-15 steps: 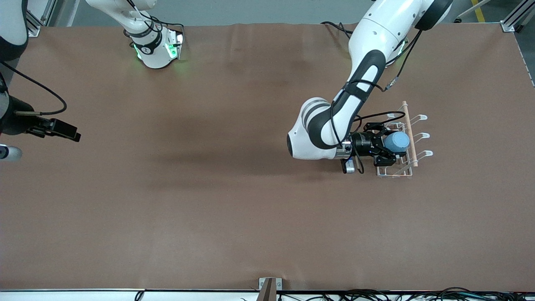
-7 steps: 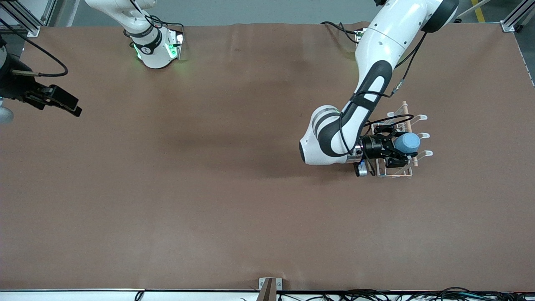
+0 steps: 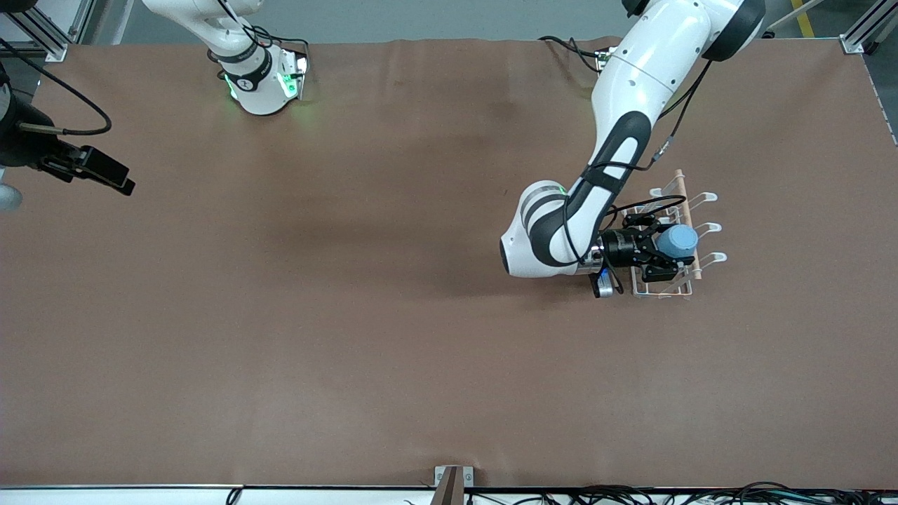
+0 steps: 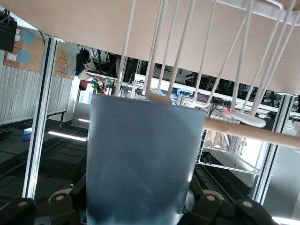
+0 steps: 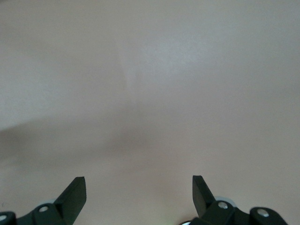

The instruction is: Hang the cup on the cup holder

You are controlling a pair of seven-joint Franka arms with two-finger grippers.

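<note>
My left gripper [image 3: 663,248] is shut on the light-blue cup [image 3: 678,240] and holds it over the white wire cup holder [image 3: 659,290], beside its wooden rod handle [image 3: 685,203]. In the left wrist view the cup [image 4: 140,159] fills the space between my fingers [image 4: 61,206], with the holder's white prongs [image 4: 243,61] and the rod [image 4: 248,131] close by it. I cannot tell whether a prong is inside the cup. My right gripper [image 3: 105,177] is open and empty over bare table at the right arm's end; its wrist view shows the fingers [image 5: 75,192] wide apart.
The brown table cover [image 3: 365,315] is bare apart from the holder. The right arm's base [image 3: 263,81] stands at the table's edge farthest from the front camera. Cables [image 3: 631,494] lie along the edge nearest to it.
My left gripper has carried the cup farther over the holder toward the rod, then eased back slightly and lower. My right arm has pulled back toward its base and then stayed still.
</note>
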